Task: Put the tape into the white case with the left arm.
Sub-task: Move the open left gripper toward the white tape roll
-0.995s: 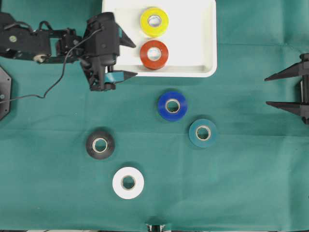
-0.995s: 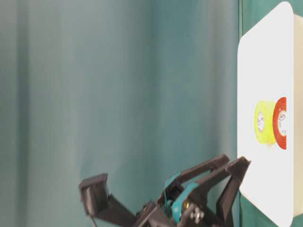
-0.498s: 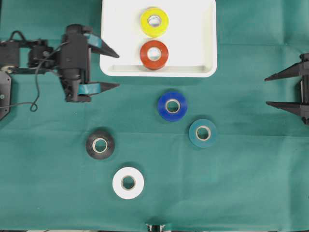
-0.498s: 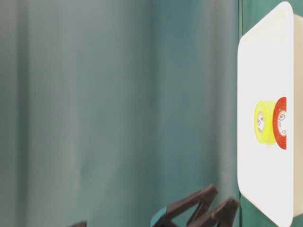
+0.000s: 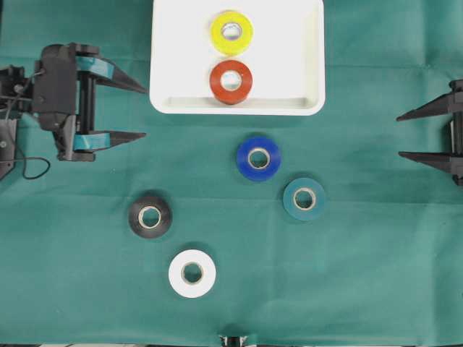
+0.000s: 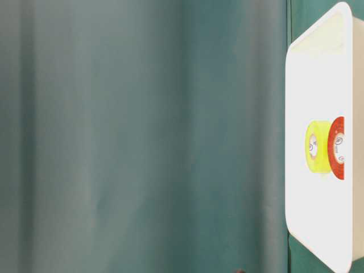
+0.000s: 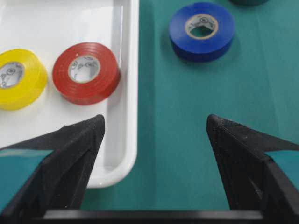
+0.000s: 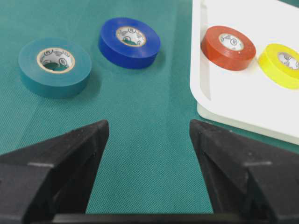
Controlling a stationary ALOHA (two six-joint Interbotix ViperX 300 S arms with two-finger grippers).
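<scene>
Two of the six tape rolls lie inside the large shallow white rectangular plastic case [image 5: 307, 54], which sits at 12 o'clock on the green cloth-covered surface [image 5: 362, 275]. The yellow tape roll [image 5: 231, 32] lies toward the far rim; the red tape roll [image 5: 231, 82] lies just beside it, close against the near rim.

Four rolls are left on the surface, all flat and well apart from one another:
- The blue tape roll [image 5: 258, 157] lies nearest the case, just below its near rim.
- The teal tape roll [image 5: 304, 198] lies at 4 o'clock from the blue one.
- The black tape roll [image 5: 150, 216] lies at 8 o'clock from the scene centre.
- The white tape roll [image 5: 192, 273] lies at 5 o'clock from the black one.

The left hand [image 5: 141, 112], with two pointed black fingers banded in teal, stands at 9 o'clock, outside the case's left rim. Its fingers are spread wide with nothing between them. The right hand [image 5: 400, 135], plain black, is parked at 3 o'clock, likewise spread wide and empty.

Judgement: the task is about one third complete, and no roll is currently in transit. The table-level view shows only the case and its two rolls, so it adds little.
</scene>
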